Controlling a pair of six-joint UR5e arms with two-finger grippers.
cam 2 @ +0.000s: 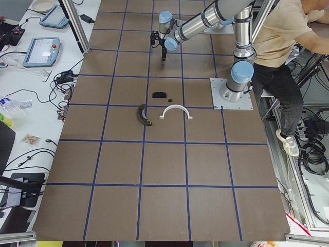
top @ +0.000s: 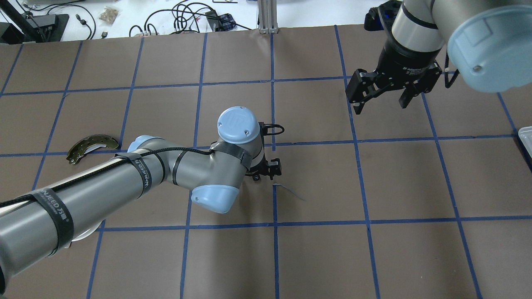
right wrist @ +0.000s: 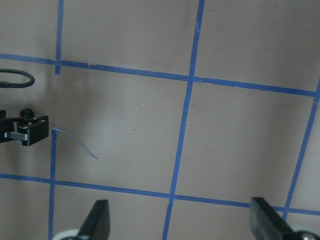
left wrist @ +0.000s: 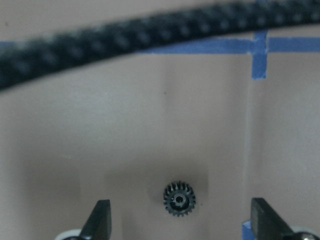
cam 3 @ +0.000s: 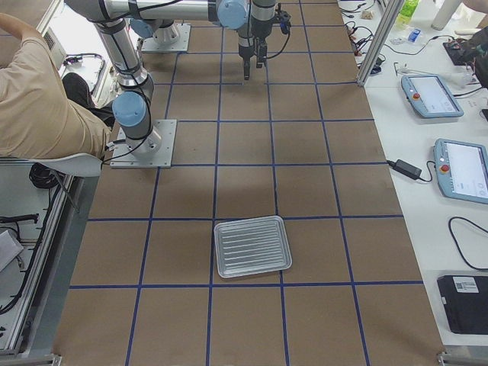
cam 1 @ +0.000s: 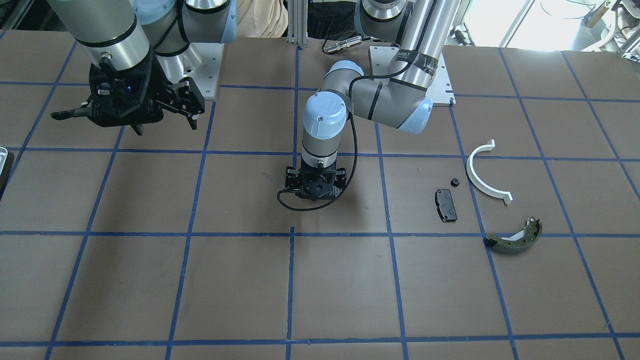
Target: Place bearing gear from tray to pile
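Left gripper (left wrist: 182, 220) fingers spread wide, bearing gear (left wrist: 180, 198) flat on table (left wrist: 150, 125), centred between tips and just ahead; best to descend straight, close evenly across the teeth, then lift clear before carrying to pile (cam 1: 446, 205).

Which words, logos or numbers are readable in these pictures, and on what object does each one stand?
"WANJEED", as it seems: black strap on the left arm.
"UR" logo: blue cap at that arm's wrist.
White print on the black ring of the right arm: too small to read.
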